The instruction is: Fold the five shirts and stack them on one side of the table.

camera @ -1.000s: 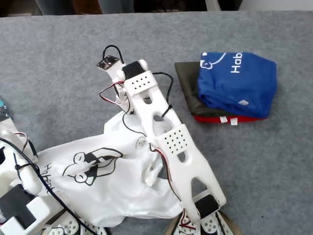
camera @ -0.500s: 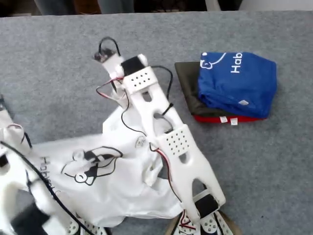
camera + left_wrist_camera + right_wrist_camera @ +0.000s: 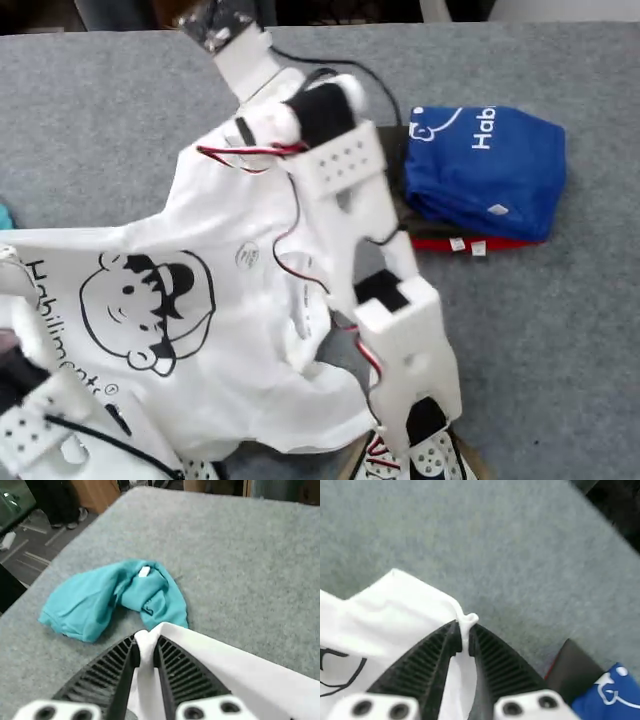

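Between the left gripper (image 3: 145, 641) fingers: a corner of the white shirt (image 3: 235, 672), clamped tight with cloth bunched between the ridged pads
between the right gripper (image 3: 464, 628) fingers: another corner of that same shirt, pinched just as hard
white shirt: spread between both grippers, cartoon face print up, covering roughly 7 to 10 o'clock of the table (image 3: 560, 350) in the high view
teal shirt (image 3: 110, 600): crumpled, not folded, lying just past the left gripper, out at the 9 o'clock edge
stack: blue shirt (image 3: 490, 170) folded on top, dark shirt (image 3: 398, 200) under it, red shirt (image 3: 440, 243) peeking out below, around 2 o'clock
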### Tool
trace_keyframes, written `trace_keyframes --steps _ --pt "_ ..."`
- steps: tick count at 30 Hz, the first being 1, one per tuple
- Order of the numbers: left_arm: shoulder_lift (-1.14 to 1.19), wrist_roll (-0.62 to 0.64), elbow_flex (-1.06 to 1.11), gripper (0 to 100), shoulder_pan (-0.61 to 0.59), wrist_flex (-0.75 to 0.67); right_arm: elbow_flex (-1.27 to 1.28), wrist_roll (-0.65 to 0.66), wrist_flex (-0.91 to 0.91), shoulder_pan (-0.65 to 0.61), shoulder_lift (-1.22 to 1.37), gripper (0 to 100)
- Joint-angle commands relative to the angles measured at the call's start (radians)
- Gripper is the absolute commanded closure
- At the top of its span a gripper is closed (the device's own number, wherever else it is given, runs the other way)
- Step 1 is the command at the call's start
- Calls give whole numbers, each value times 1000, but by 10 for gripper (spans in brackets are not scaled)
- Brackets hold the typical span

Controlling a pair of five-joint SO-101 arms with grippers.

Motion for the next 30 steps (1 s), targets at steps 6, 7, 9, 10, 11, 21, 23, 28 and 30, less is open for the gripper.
trace_keyframes --steps 6,7,9,10,11,21,23,28,30 --pt "-37 71 -337 971 8 176 -24 -5 -5 17 -305 987" --pt "-34 87 -374 971 8 193 -24 -5 -5 21 -329 987" --pt "-11 109 -440 971 8 229 -24 -5 -11 46 -371 987" --pt "8 118 -475 971 8 249 -25 -5 -12 54 -394 987" --pt "31 132 -512 971 8 270 -25 -5 -20 63 -415 987" --pt "328 176 -1033 971 13 634 -24 -5 -138 103 -651 987" --pt "384 176 -1161 971 13 704 -24 -5 -187 103 -690 987" --pt "509 173 -1392 971 2 796 -16 -5 -295 98 -756 987" --pt "520 172 -1429 971 -1 796 -16 -5 -324 97 -774 987"
